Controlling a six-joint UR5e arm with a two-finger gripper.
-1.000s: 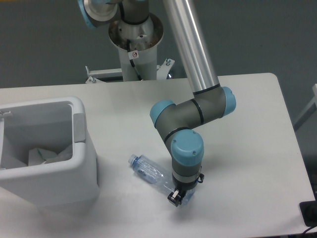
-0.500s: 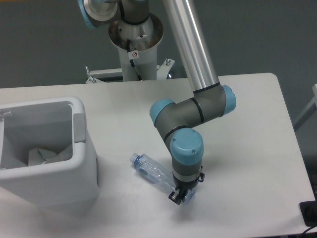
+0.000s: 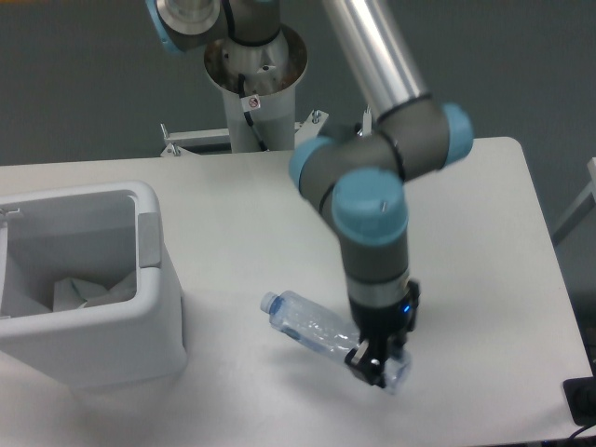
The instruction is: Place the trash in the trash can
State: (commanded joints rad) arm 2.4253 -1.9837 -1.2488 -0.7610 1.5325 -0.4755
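Two pieces of trash show in the scene. One, a crushed clear plastic bottle with a bluish cap end point(image 3: 321, 326), is clamped at its base end between the black fingers of the two-finger gripper point(image 3: 374, 361), which is closed on it near the front edge of the white table point(image 3: 484, 242). The bottle runs from the gripper up and to the left, its cap end pointing left toward the bin; it appears to be tilted and lifted clear of the tabletop. The grey and light-blue arm point(image 3: 372, 214) comes down from the far side to the gripper. The other piece, a small crumpled translucent-white wrapper point(image 3: 88, 291), lies inside the large white rectangular plastic trash can with rounded corners and a thick rim point(image 3: 158, 307), which stands at the left of the table, well apart from the bottle. A small grey tab point(image 3: 148, 240) sits on the can's right rim.
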